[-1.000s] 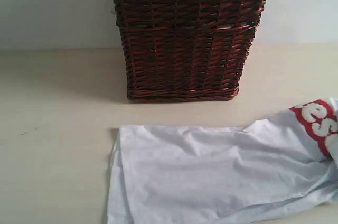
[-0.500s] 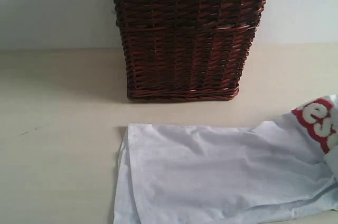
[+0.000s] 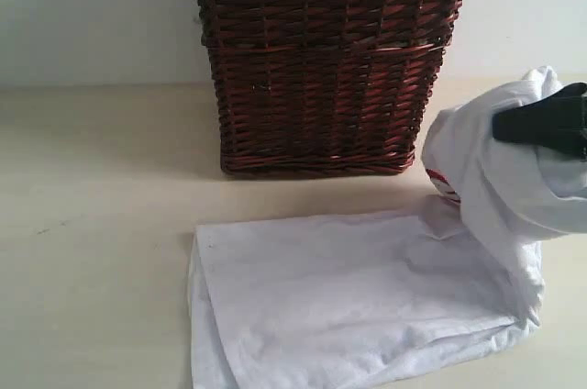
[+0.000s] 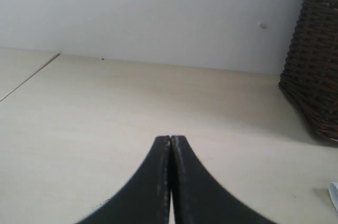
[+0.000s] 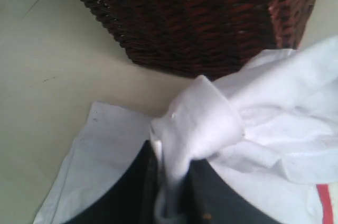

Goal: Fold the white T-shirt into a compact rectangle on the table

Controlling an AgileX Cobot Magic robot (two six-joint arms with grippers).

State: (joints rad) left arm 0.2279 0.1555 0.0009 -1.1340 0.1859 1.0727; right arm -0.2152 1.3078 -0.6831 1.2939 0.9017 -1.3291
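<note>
The white T-shirt (image 3: 348, 297) lies partly flat on the table (image 3: 92, 224) in the exterior view, its right end lifted into a bunch at the right edge. My right gripper (image 3: 514, 125) is shut on that raised fold. In the right wrist view the cloth (image 5: 200, 123) is pinched between the dark fingers of the right gripper (image 5: 171, 182), and a red strip of the print (image 5: 323, 203) shows at the edge. My left gripper (image 4: 170, 142) is shut with nothing in it, well above bare table (image 4: 105, 108); it does not show in the exterior view.
A dark brown wicker basket (image 3: 326, 59) with a lace trim stands at the back middle, just behind the shirt; the basket (image 4: 314, 60) also shows in the left wrist view. A pale wall (image 3: 92, 13) rises behind the table.
The shirt's right end has been lifted off the table into a bunch and carried left, toward the basket. The right gripper has come into the exterior view. The shirt's left edge shifted slightly left.
</note>
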